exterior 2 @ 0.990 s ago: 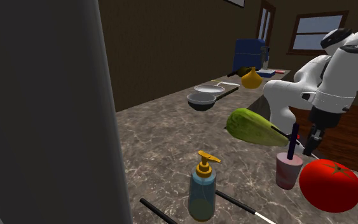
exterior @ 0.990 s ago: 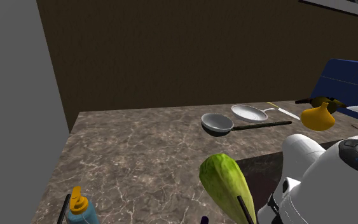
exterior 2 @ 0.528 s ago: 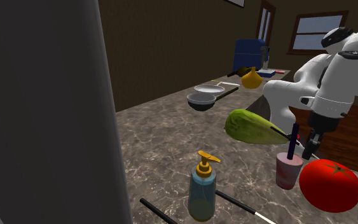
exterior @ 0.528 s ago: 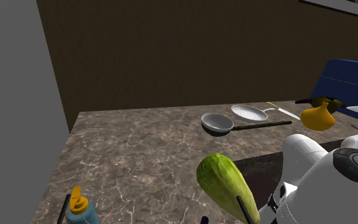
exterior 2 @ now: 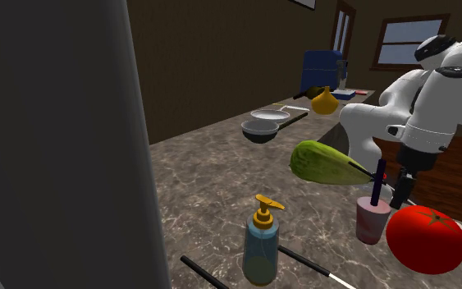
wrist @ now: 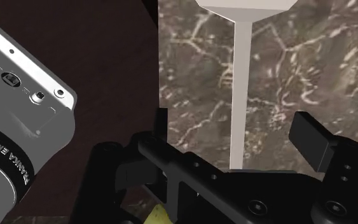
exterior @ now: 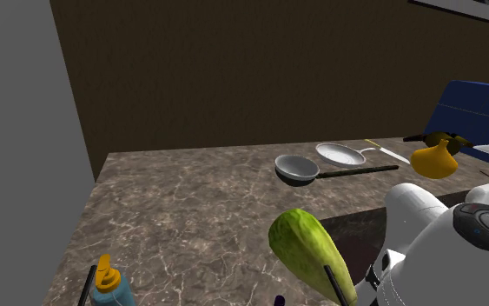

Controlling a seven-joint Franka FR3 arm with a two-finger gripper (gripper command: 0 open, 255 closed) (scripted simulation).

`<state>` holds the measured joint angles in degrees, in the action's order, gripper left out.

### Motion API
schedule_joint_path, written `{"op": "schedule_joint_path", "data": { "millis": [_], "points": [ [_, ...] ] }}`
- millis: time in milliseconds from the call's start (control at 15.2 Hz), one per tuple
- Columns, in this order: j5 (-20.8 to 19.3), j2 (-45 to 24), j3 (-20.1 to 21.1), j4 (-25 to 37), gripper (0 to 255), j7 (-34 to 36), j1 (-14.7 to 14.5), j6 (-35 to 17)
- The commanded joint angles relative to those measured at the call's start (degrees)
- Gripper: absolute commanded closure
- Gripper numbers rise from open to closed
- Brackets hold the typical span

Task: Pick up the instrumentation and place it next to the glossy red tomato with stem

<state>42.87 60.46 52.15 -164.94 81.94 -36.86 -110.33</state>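
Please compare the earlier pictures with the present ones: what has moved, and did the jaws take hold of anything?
The arm dipped a little toward the pink cup. The green vegetable slid slightly toward the shoulder view's left. The jaws stand open and hold nothing. The tomato, soap bottle and pans kept their places.

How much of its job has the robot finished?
Nothing looks finished yet. The long-handled utensil lies below the open gripper, not held. Right now the gripper hangs close to the red tomato. Still to do: grab the utensil, lift it and set it next to the tomato.
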Motion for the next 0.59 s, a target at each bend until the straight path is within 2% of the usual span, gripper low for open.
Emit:
{"op": "schedule_joint_path", "data": {
  "millis": [0, 198, 528],
  "points": [
    [-1.5, 1.0, -1.7, 1.2, 0, 0.2, 0.1, 2.2],
    [-5.5, 3.0, -6.0, 4.9, 0, 0.8, 0.7, 7.8],
    [-5.5, 3.0, -6.0, 4.9, 0, 0.8, 0.7, 7.8]
  ]
}}
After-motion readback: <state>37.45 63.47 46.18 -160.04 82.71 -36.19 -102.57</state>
